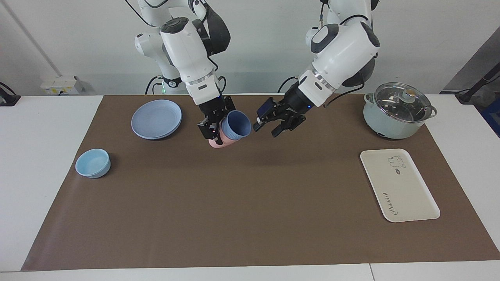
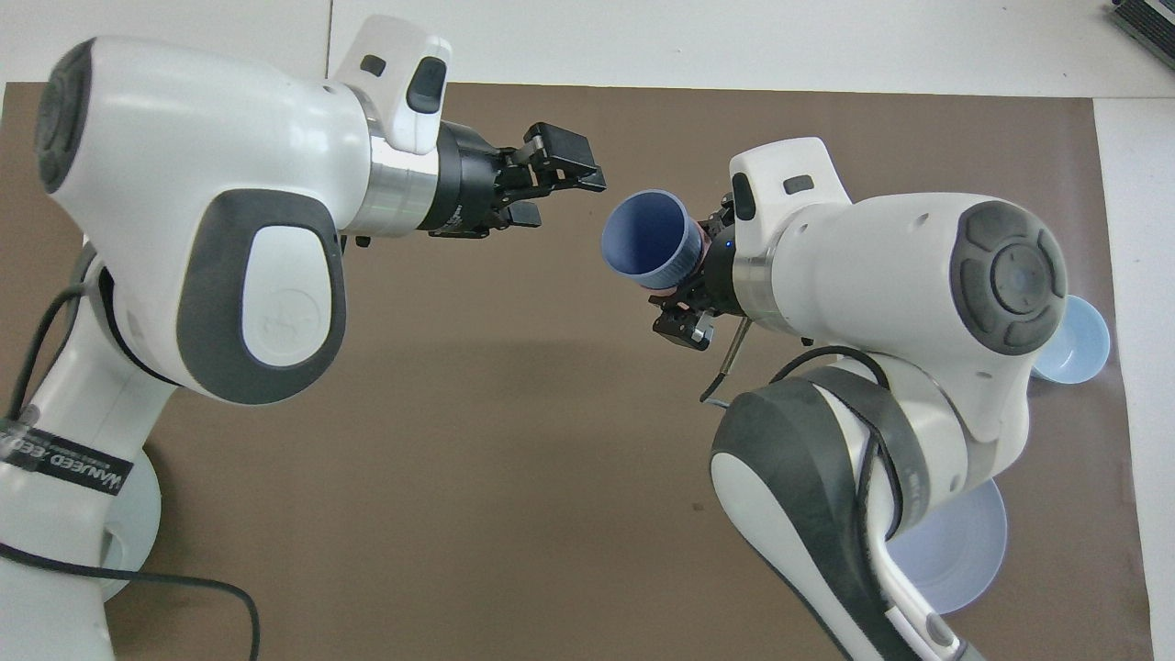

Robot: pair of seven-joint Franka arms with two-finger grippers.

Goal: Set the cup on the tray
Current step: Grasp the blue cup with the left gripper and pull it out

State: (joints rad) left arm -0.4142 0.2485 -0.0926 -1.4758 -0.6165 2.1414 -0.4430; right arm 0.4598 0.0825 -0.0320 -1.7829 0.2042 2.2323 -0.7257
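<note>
While it is carried in the air over the middle of the brown mat, the cup [image 1: 236, 125] sits nested inside a pink cup [image 1: 218, 141], tipped so that its open mouth faces the left claw [image 1: 269, 124]. The right claw [image 1: 213, 125] is clamped tight on the nested pair, gripping at the pink cup's side, with the blue rim sticking out past its fingers. The left claw hangs just beside that rim, apart from it, its fingers spread with a clear gap between them and nothing in its grasp; in the overhead view its fingertips [image 2: 567, 158] point toward the cup's mouth [image 2: 645, 239]. The tray [image 1: 398, 184] lies flat on the mat toward the left arm's end of the table, well apart from the cup, with nothing on it, its cartoon animal drawing at the end nearer the robots. A pale green pot with a glass lid [image 1: 397, 110] stands nearer the robots than the tray. Toward the right arm's end, a round blue plate [image 1: 156, 118] lies on the mat, and a light-blue bowl [image 1: 93, 163] sits farther from the robots than the plate, by the mat's edge.
</note>
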